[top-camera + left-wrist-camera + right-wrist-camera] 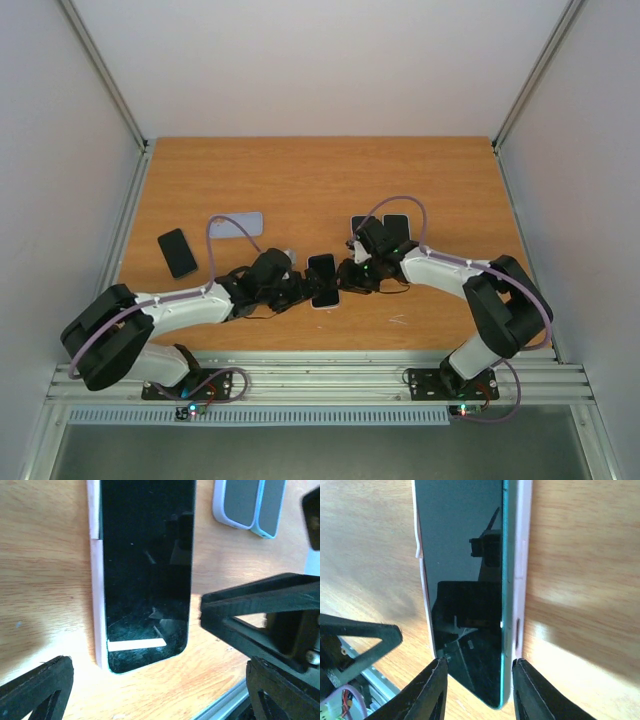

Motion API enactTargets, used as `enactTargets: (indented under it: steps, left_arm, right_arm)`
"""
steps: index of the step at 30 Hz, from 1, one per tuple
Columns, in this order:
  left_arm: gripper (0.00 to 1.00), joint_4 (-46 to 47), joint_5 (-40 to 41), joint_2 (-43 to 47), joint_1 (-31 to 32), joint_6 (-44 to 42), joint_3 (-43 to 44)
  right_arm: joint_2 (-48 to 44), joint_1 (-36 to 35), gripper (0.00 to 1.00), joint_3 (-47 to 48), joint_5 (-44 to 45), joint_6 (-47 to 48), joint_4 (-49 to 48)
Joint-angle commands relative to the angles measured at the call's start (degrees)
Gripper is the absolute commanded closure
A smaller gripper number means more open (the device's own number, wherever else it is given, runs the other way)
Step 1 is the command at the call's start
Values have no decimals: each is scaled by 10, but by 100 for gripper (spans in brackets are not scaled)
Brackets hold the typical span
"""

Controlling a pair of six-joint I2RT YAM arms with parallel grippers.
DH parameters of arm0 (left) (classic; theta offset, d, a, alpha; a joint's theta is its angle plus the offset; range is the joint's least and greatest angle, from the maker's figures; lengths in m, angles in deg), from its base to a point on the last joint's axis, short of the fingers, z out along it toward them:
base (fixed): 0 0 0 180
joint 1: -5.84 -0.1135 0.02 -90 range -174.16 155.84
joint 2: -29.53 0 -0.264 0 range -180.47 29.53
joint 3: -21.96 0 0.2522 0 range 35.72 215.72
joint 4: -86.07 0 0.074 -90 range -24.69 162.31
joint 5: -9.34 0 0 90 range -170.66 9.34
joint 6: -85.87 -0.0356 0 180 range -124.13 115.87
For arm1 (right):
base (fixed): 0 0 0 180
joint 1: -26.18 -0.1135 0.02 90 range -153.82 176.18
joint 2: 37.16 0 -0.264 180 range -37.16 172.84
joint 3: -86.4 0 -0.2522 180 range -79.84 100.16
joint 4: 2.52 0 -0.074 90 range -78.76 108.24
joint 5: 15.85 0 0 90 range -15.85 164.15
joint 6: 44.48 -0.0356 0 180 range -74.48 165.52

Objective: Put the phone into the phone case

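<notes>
Right end effector (479, 661) straddles phone (462, 555) — pale pink case (522, 555) along both sides.

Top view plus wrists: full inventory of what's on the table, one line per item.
black glass-fronted smartphone: 1, black, table centre, between the end effectors
pale pink phone case: 1, pink, around that phone; fully seated or not, cannot tell
bare black smartphone: 1, black, table's left side, flat
pale blue-grey flat phone case: 1, behind the bare phone
white-rimmed rounded case: 1, grey face, behind the right end effector
light-blue-rimmed rounded case: 1, grey face, beside the white-rimmed one
orange-brown wooden table: 1, under everything
left end effector: 1, black, wide open, left of the centre phone
right end effector: 1, black, fingers apart astride the phone's end
</notes>
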Motion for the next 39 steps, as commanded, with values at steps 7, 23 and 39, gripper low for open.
enactTargets:
  steps: [7,23,39]
  left_arm:
    - [17,-114,23,-30,-4,-68,71]
    - [37,-99,-26,-128,-4,-64,94]
    - [41,-72,-28,-137,-3,-39,69]
  right_arm:
    - [-34,-12,78,5,47,46,79]
    - [23,-55,99,-6,42,26,44]
    - [-30,-72,96,31,121,48,122]
